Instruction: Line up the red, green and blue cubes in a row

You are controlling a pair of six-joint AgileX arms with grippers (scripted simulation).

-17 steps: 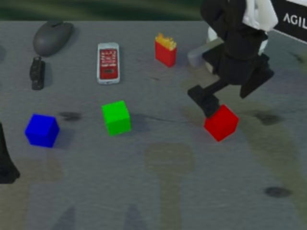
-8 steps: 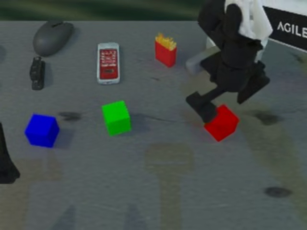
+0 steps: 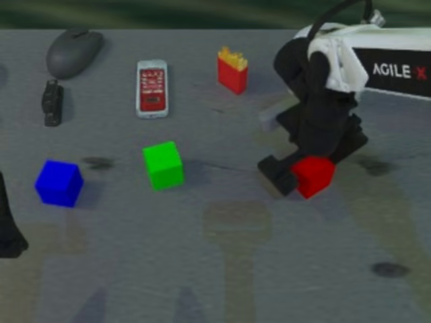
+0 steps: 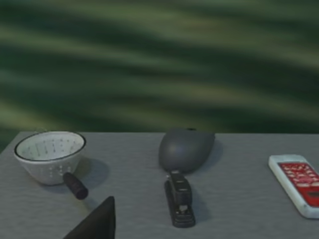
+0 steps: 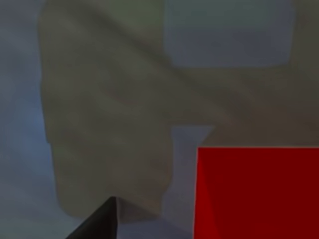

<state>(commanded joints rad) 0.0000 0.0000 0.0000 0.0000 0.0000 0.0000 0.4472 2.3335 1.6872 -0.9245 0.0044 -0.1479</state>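
The red cube [image 3: 315,176] rests on the table right of centre. My right gripper [image 3: 314,160] is low over it and open, with one black finger [image 3: 277,172] beside the cube's left face and the other finger hidden under the arm. In the right wrist view the red cube [image 5: 259,194] fills the lower corner, and a strip of table separates it from a fingertip [image 5: 102,221]. The green cube [image 3: 163,165] sits near the middle and the blue cube [image 3: 59,182] at the left. My left gripper [image 3: 8,235] is parked at the left edge, open and holding nothing.
Along the back stand a grey mouse [image 3: 74,52], a black stapler [image 3: 52,101], a white phone with a red screen [image 3: 152,88] and a red fries box [image 3: 232,69]. A white colander [image 4: 50,157] shows in the left wrist view.
My right gripper has come down and shifted slightly left, so its fingers now straddle the red cube. The cubes and the left arm have not moved.
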